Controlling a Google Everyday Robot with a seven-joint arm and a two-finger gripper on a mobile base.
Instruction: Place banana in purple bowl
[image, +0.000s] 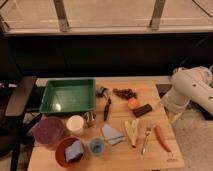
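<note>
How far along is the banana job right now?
Nothing done yet: the banana lies on the table beside the fork, apart from the purple bowl. Nothing in hand: the arm sits at the table's right edge, gripper hanging open. Left: grasp, carry, release in bowl.

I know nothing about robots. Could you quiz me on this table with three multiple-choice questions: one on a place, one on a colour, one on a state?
1. The banana lies:
A) on the floor
B) just left of the fork
C) on a chair

2. The tray is:
A) green
B) red
C) white

3. The purple bowl:
A) holds the banana
B) is tipped over
C) has no banana in it

Answers:
1. B, it lies on the wood beside the fork.
2. A, its walls and floor are green.
3. C, the banana is on the table, and the gripper is off at the table's right edge.
</note>
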